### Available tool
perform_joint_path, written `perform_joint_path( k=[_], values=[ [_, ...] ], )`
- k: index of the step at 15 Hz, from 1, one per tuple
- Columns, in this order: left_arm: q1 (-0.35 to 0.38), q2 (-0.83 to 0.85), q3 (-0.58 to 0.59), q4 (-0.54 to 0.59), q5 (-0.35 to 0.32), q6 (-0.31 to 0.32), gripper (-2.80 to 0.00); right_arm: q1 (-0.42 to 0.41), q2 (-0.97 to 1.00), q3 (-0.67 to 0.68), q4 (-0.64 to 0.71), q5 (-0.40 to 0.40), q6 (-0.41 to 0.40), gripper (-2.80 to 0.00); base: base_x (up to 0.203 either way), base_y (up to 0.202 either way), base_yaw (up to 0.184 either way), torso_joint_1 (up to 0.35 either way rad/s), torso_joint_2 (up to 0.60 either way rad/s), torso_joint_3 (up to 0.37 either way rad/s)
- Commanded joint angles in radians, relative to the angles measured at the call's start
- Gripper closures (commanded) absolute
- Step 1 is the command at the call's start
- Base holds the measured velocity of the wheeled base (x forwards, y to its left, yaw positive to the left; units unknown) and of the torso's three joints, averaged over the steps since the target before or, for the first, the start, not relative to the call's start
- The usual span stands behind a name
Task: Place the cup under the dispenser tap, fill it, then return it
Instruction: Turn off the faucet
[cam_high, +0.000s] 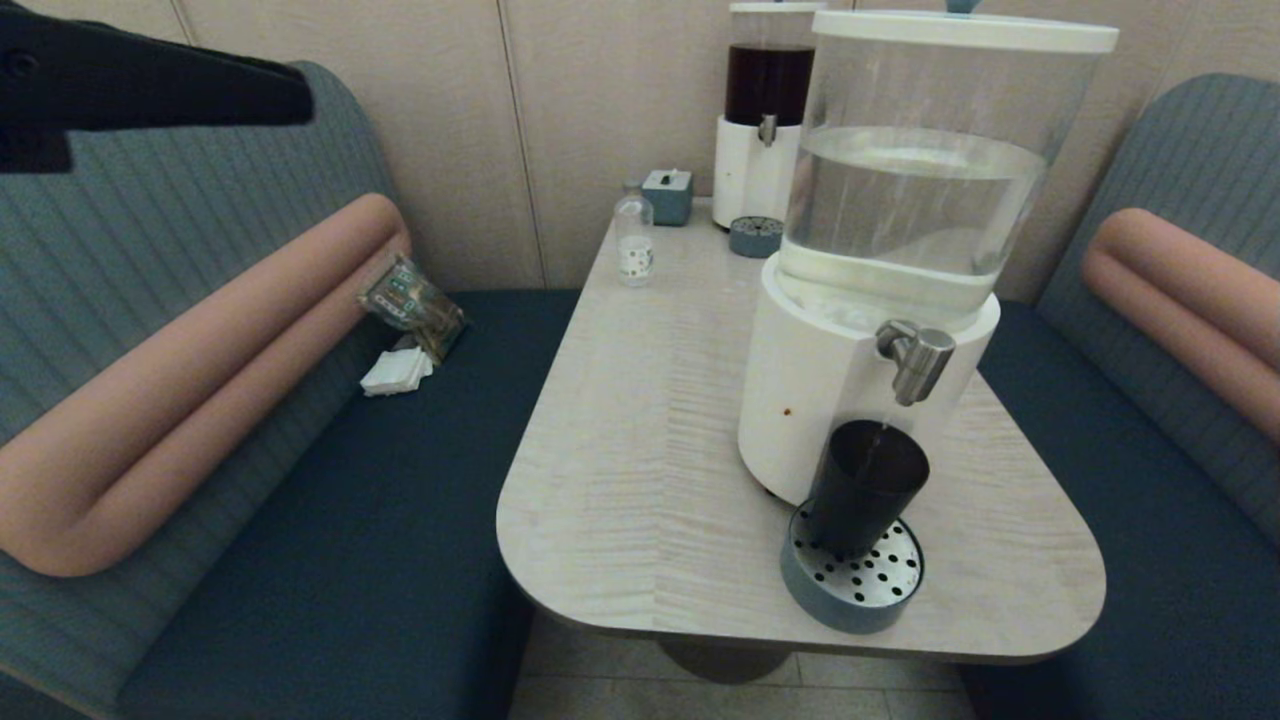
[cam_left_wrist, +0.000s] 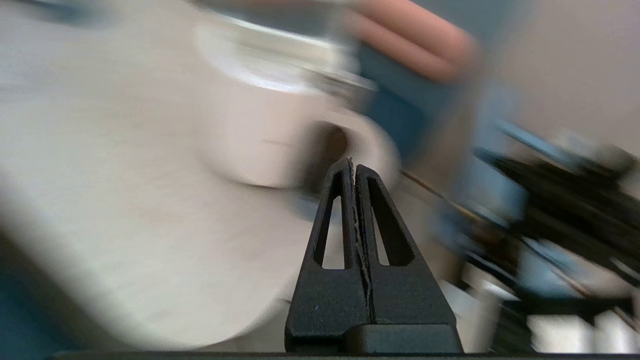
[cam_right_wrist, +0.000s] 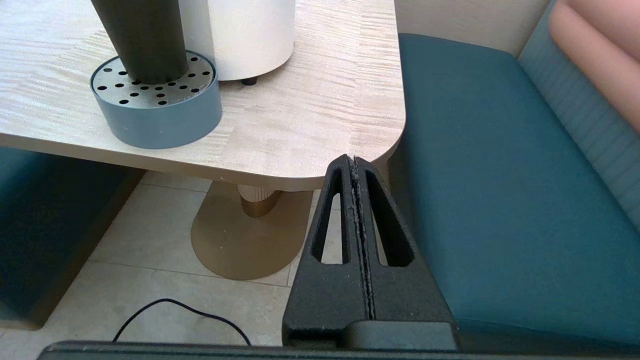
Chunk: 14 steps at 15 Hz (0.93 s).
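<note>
Closed and empty, my left gripper hangs high, far from the dark tapered plastic cup. That cup stands upright below and well to its right, under the stubby brushed-steel tap; my right gripper, shut too, sits nearer, below the bench edge.

cup: near-black tapered tumbler, no handle, upright on perforated drip tray, lower right of head frame. dispenser tap: stubby brushed-steel spout directly above its rim, thin stream running in.

The right gripper hangs low off the worktop's rounded corner, jaws pressed together, above the tiled floor. The dark cup stands on a perforated blue drip tray, beside a white dispenser base; its rim is cropped. A teal bench seat runs alongside.
</note>
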Motion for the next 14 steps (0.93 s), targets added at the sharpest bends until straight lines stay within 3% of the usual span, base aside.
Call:
perform_joint_path(
  k=[1, 2, 5, 8, 9, 11, 14],
  values=[
    [-0.125, 0.107, -0.036, 0.023, -0.011, 0.019, 0.0, 0.0, 0.0, 0.015, -0.001, 0.0, -0.001, 0.0, 0.0, 0.0, 0.0, 0.0, 0.0, 0.0],
    [-0.178, 0.156, -0.066, 0.049, 0.005, 0.054, 0.0, 0.0, 0.0, 0.015, -0.001, 0.0, -0.001, 0.0, 0.0, 0.0, 0.0, 0.0, 0.0, 0.0],
    [-0.323, 0.245, -0.136, 0.226, 0.185, 0.246, 0.0, 0.0, 0.0, 0.014, -0.001, 0.0, -0.001, 0.0, 0.0, 0.0, 0.0, 0.0, 0.0, 0.0],
    [-0.399, 0.336, -0.22, 0.36, 0.386, 0.54, 0.0, 0.0, 0.0, 0.015, -0.001, 0.0, -0.001, 0.0, 0.0, 0.0, 0.0, 0.0, 0.0, 0.0],
    [-0.418, 0.358, -0.233, 0.371, 0.43, 0.596, 0.0, 0.0, 0.0, 0.015, -0.001, 0.0, -0.001, 0.0, 0.0, 0.0, 0.0, 0.0, 0.0, 0.0],
    [-0.482, 0.385, -0.239, 0.358, 0.534, 0.62, 0.0, 0.0, 0.0, 0.014, -0.001, 0.0, -0.001, 0.0, 0.0, 0.0, 0.0, 0.0, 0.0, 0.0],
    [-0.559, 0.44, -0.244, 0.213, 0.588, 0.619, 0.0, 0.0, 0.0, 0.014, -0.001, 0.0, -0.001, 0.0, 0.0, 0.0, 0.0, 0.0, 0.0, 0.0]
  ],
)
